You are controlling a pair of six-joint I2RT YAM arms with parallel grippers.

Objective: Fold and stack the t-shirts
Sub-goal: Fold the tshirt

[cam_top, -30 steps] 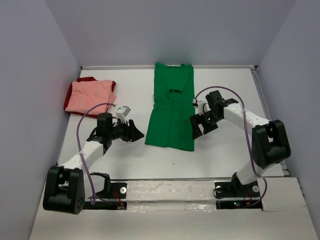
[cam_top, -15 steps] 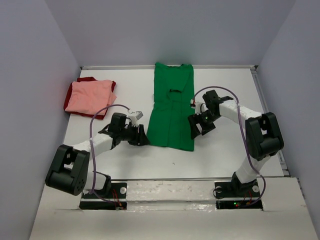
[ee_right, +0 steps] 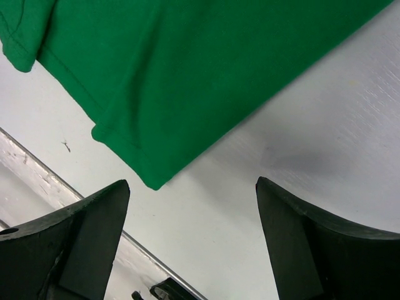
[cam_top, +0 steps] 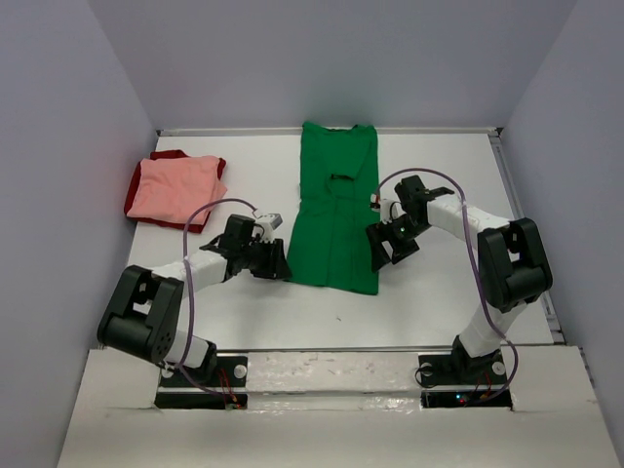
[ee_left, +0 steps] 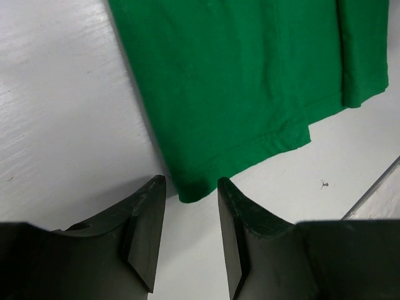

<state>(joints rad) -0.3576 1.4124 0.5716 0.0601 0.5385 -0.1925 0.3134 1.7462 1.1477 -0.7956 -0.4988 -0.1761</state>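
You can count one green t-shirt (cam_top: 336,210) lying between your two tools, the left tool (cam_top: 279,266) and the right tool (cam_top: 383,250), plus one salmon pink t-shirt (cam_top: 175,188) atop one dark red t-shirt (cam_top: 131,201), both off beyond the left tool's left side, making three on the one tabletop (cam_top: 439,175).

The green t-shirt (cam_top: 336,214) lies lengthwise, folded narrow, on the white table (cam_top: 439,292). The left gripper (cam_top: 277,265) is at its near-left corner and the right gripper (cam_top: 382,252) at its right edge. Well to its left, the salmon pink t-shirt (cam_top: 175,190) lies on the dark red t-shirt (cam_top: 168,155).
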